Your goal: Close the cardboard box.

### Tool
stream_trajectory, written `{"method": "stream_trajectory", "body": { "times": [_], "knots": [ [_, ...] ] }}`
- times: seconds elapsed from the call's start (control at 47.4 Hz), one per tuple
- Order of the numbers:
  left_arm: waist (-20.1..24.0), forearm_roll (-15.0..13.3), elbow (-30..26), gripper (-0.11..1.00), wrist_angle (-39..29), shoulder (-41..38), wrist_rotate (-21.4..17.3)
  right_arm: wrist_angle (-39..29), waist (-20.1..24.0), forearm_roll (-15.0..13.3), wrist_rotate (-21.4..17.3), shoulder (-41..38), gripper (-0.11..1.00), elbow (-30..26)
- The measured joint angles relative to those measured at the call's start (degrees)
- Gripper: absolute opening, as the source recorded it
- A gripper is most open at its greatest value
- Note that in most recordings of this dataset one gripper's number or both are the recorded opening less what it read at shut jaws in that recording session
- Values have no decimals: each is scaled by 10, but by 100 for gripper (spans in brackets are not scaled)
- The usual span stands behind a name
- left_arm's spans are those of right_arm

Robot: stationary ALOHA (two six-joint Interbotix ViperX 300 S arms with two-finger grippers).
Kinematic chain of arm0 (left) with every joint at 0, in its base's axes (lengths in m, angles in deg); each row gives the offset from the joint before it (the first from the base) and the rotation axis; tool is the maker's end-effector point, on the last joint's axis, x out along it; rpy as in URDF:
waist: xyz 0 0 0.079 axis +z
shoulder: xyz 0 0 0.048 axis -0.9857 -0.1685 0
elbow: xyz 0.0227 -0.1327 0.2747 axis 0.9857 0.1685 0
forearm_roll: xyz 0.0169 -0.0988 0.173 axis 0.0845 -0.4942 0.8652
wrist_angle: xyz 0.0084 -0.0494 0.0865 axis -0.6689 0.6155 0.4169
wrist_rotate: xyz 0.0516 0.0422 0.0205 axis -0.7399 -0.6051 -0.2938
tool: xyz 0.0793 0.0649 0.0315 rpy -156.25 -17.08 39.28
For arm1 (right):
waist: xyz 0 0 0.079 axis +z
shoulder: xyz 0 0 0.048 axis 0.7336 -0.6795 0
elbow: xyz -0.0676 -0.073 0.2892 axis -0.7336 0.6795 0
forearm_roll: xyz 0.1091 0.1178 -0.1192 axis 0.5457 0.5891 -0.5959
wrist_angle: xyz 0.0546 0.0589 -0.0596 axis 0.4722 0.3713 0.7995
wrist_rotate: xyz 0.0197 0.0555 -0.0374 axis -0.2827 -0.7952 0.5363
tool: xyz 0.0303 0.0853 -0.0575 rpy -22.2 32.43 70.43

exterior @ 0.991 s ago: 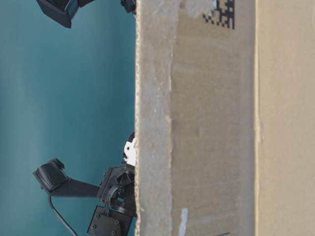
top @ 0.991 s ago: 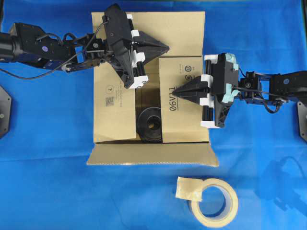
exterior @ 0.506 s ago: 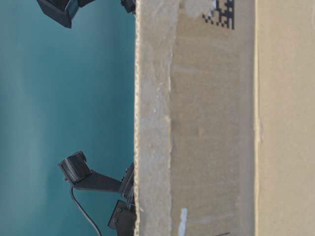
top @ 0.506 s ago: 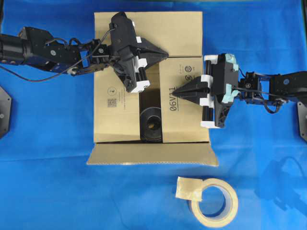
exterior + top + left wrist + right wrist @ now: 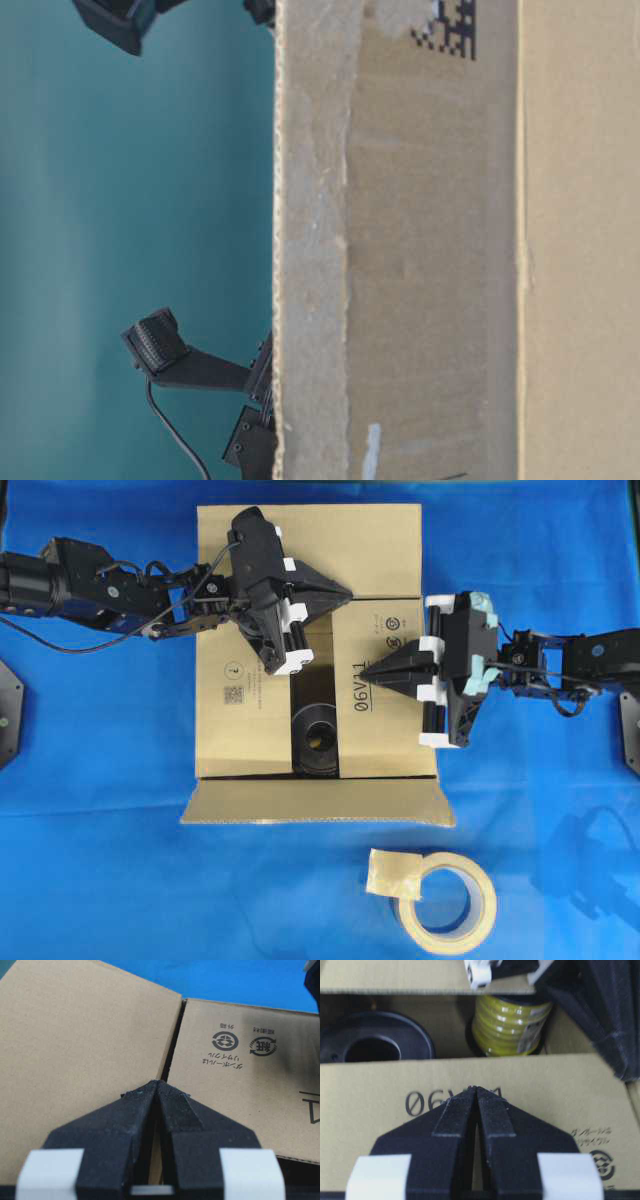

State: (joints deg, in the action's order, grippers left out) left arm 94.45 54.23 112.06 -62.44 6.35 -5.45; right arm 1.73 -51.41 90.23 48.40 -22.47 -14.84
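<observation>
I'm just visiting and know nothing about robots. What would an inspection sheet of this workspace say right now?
Surface: blue cloth, lightly wrinkled.
Job's things: cardboard box, two side flaps folded inward with a gap between them; near flap lying outward. Inside, a black spool and a yellow spool.
Clutter: tape roll on the cloth in front of the box.
Grippers: left gripper shut over the far flap; right gripper shut over the flap printed 06V11.
Cables: thin black wires along both arms.
Surroundings: black mounts at the left and right edges.
</observation>
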Motion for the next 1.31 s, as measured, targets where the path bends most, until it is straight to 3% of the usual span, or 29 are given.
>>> {"method": "stream_trajectory", "body": {
  "times": [0.38,0.696,1.012,1.307],
  "knots": [
    [-4,0,0,0,-7,-1,3,-68,40,0,0,139,0,0],
    [-4,0,0,0,-11,0,2,-75,149,0,0,230,0,2],
    [-5,0,0,0,-15,0,3,-71,286,-4,6,209,0,8],
    [-5,1,1,0,-17,-1,3,-57,294,-3,3,130,0,21]
  ]
}}
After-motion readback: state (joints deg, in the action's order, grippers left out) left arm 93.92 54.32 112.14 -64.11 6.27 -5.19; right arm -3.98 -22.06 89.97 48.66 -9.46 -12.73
